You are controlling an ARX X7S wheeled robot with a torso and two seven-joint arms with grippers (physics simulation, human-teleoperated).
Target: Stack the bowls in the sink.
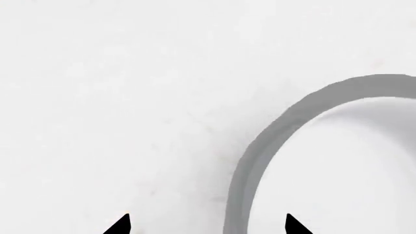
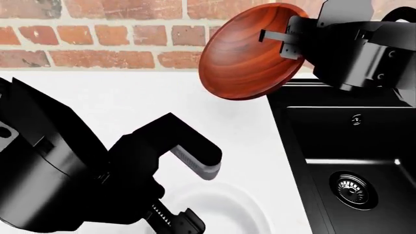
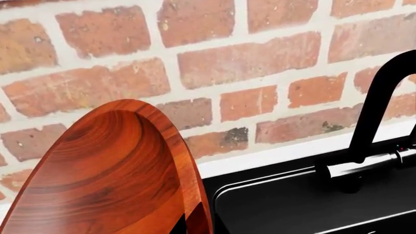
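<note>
My right gripper is shut on the rim of the reddish-brown wood-grain bowl. It holds the bowl tilted on edge in the air, over the back left corner of the black sink. The right wrist view shows that bowl close up, its rim pinched at the right gripper. The white bowl sits on the white counter left of the sink. My left gripper hangs open just above it. In the left wrist view the white bowl's rim runs between the open left gripper tips.
A brick wall runs behind the white counter. The sink has a round metal drain, and a tall black faucet stands at its back edge. My left arm fills the lower left of the head view.
</note>
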